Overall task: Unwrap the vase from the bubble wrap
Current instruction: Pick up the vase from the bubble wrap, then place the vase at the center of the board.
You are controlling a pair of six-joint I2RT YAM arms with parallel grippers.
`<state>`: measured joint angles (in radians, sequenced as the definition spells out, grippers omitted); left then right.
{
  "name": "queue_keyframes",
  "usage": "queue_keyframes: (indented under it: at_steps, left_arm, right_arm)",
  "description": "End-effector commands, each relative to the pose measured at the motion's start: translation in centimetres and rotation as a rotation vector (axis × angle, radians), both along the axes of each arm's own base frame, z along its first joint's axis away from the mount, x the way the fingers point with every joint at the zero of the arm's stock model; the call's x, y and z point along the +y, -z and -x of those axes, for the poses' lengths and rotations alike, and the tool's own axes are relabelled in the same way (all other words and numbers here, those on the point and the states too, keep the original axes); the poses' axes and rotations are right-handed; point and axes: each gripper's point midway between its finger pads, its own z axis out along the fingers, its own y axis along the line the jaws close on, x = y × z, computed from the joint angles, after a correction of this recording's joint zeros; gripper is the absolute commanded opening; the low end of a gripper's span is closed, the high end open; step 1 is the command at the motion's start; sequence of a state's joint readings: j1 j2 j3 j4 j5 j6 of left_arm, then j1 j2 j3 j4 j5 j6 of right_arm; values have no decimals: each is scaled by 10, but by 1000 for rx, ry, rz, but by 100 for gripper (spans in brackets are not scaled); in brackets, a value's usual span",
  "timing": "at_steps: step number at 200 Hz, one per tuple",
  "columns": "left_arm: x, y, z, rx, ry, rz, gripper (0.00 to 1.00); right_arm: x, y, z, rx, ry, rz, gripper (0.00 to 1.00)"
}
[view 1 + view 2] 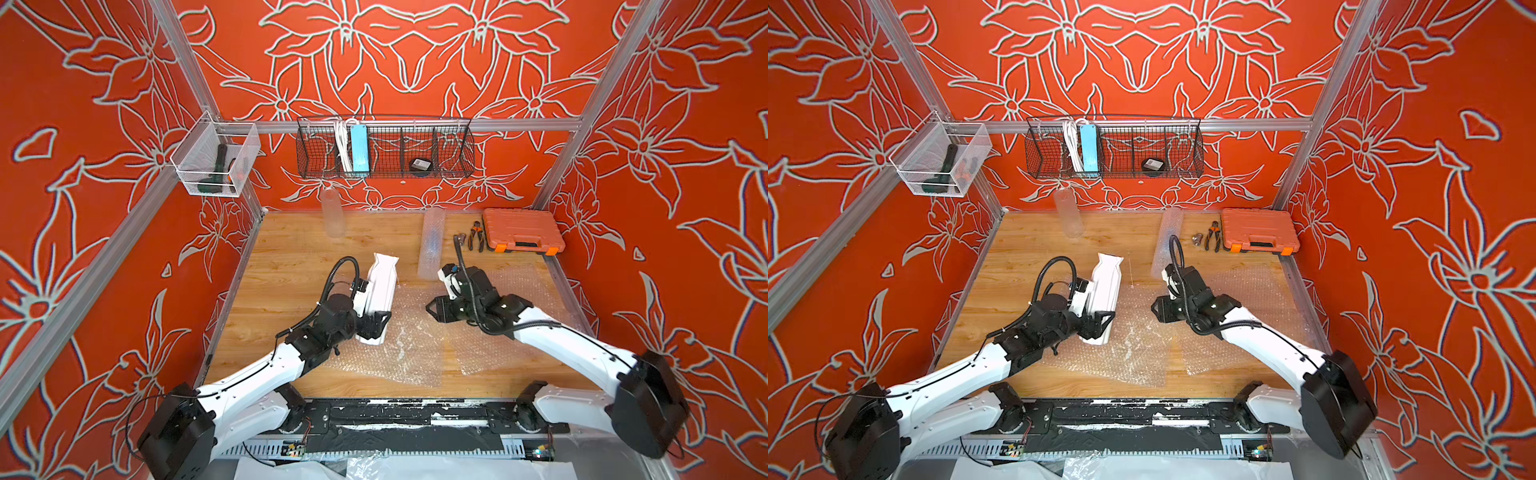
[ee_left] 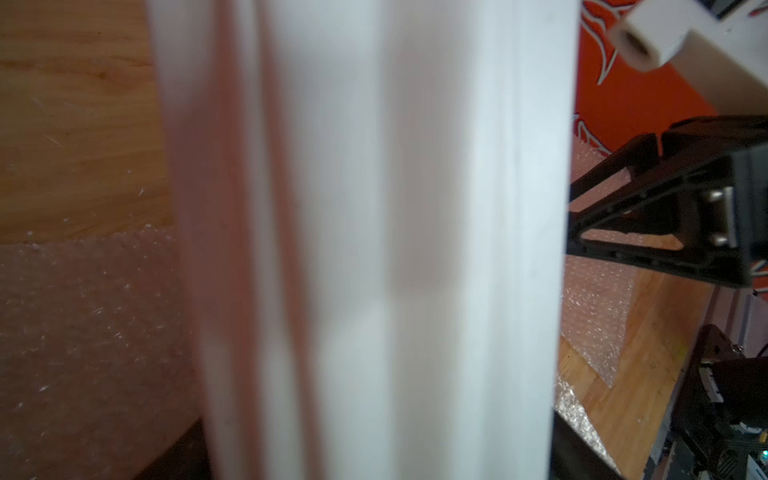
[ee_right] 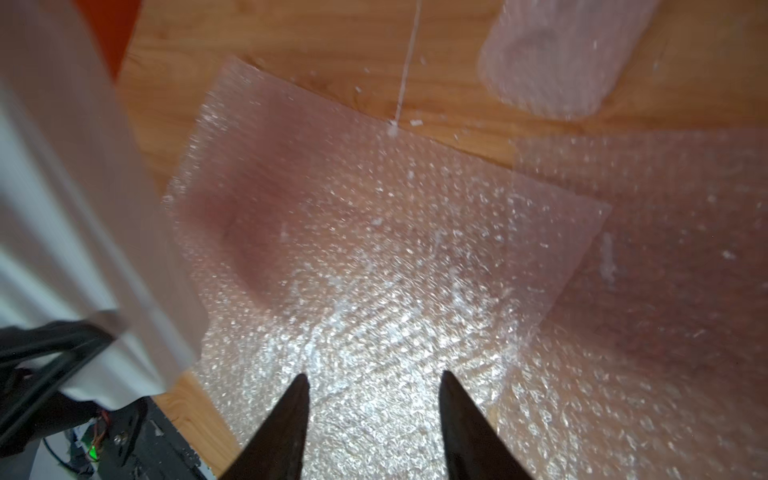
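The white ribbed vase [image 1: 380,286] [image 1: 1105,286] leans with its mouth toward the back wall. My left gripper [image 1: 376,326] is shut on its lower end. The vase's body [image 2: 374,249] fills the left wrist view and hides the jaws there. A flat sheet of bubble wrap [image 1: 411,353] [image 3: 374,249] lies under and right of the vase. A second sheet [image 1: 515,286] [image 3: 665,311] overlaps it on the right. My right gripper [image 1: 432,309] [image 3: 374,378] is open above the first sheet, with nothing between its fingers. The vase [image 3: 62,208] is held up beside it.
A rolled tube of bubble wrap [image 1: 432,245] [image 3: 561,62] lies behind the right gripper. A clear tube-shaped thing [image 1: 332,216] stands at the back. Pliers [image 1: 476,237] and an orange tool case [image 1: 521,230] sit back right. A black wire basket [image 1: 386,166] and a white mesh basket [image 1: 216,166] hang on the frame.
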<state>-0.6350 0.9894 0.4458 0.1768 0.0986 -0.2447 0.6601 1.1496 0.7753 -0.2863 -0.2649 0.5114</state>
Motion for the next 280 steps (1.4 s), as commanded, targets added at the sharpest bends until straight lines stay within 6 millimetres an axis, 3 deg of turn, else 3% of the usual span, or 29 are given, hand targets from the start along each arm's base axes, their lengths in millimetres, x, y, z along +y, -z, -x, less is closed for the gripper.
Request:
queue_keyframes:
  at_steps: [1, 19, 39, 123, 165, 235, 280]
  left_arm:
    - [-20, -64, -8, -237, 85, 129, 71]
    - [-26, -71, -2, -275, 134, 159, 70]
    - [-31, -81, 6, -323, 191, 200, 71]
    - [-51, -105, 35, -401, 392, 293, 71]
    - [-62, -106, 41, -395, 466, 308, 71]
    - [-66, -131, 49, -461, 509, 360, 71]
    - [-67, -137, 50, -476, 512, 370, 71]
  right_arm:
    - [7, -48, 7, -160, -83, -117, 67]
    - [9, -82, 12, -280, -117, -196, 83]
    - [14, -110, 14, -362, -161, -242, 91]
    - [52, -163, 8, -432, -322, -382, 96]
    - [62, -174, 13, -434, -388, -443, 96]
    - [72, -173, 13, -409, -429, -477, 96]
    - [79, -172, 16, -385, -461, -510, 97]
